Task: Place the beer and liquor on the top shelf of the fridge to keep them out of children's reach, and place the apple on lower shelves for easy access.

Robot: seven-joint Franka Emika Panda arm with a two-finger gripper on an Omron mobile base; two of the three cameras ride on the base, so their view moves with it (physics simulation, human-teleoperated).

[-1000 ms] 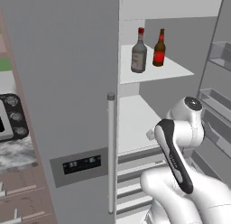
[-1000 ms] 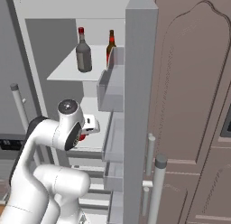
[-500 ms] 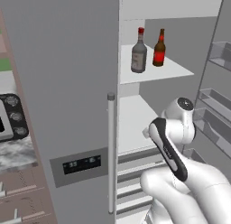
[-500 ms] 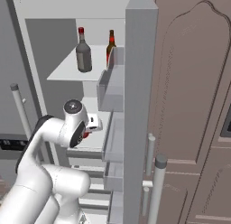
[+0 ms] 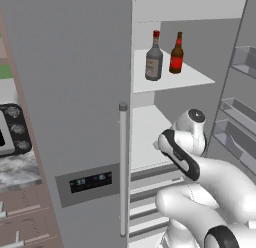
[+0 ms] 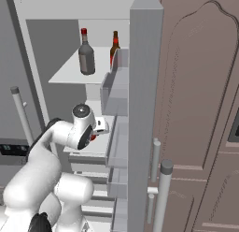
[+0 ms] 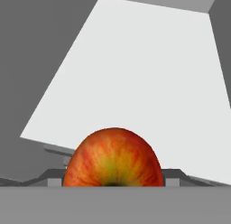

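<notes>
Liquor (image 5: 153,60) and beer (image 5: 176,54) stand side by side on the top shelf (image 5: 195,80), liquor nearer its left edge. 2 of 3 items look done. The gripper (image 6: 99,130) pinches the apple (image 7: 113,157), hovering above a lower shelf (image 7: 135,83) near its front edge. Judgement: carry the fruit further in, lower until it touches the board, then release so it cannot roll out. Arm is bent at the elbow, wrist reaching forward into the fridge (image 5: 75,92).
</notes>
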